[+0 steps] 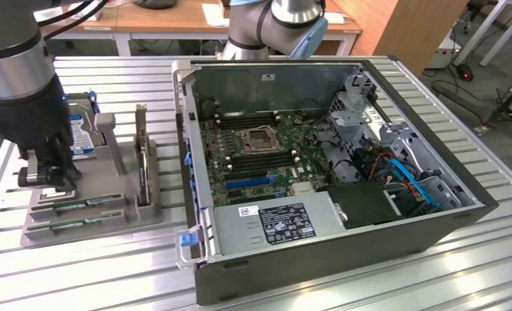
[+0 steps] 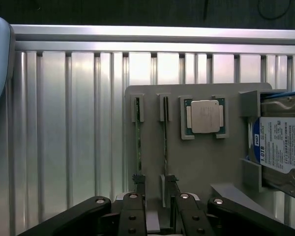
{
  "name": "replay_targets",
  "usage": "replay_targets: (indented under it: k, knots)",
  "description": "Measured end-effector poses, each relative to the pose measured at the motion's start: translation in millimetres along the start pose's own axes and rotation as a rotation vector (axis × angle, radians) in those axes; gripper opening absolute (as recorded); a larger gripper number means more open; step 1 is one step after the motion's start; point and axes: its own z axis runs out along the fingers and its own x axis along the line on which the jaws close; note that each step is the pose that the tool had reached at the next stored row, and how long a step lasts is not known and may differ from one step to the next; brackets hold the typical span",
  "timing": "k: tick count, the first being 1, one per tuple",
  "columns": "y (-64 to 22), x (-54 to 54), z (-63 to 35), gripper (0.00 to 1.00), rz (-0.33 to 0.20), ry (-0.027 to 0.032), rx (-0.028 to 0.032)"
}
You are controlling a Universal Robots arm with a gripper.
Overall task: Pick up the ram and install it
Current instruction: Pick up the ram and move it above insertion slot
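The ram sits on edge in a slot of a grey holder, not yet lifted. A second green stick lies parallel in the neighbouring slot. The tool hangs low over one end of the two sticks, its fingers apart and gripping nothing. In the wrist view one fingertip stands over the second stick's line and the other just beside the ram. The holder also carries a square silver processor chip, a hard drive and an upright dark expansion card. The holder rests on the ribbed metal desk. To the exterior view's right stands an open computer case with its green motherboard exposed.
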Motion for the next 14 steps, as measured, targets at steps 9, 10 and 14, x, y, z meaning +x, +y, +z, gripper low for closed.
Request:
replay_targets:
  k: [9, 10, 14]
  knots:
    - [-0.5, 0.3, 12.2, 0.29, 0.000, 0.0018, 0.0000]
    - [-0.5, 0.3, 13.3, 0.29, 0.000, 0.0017, 0.0001]
    - [-0.7, 0.4, 17.7, 0.29, 0.000, 0.0018, 0.0001]
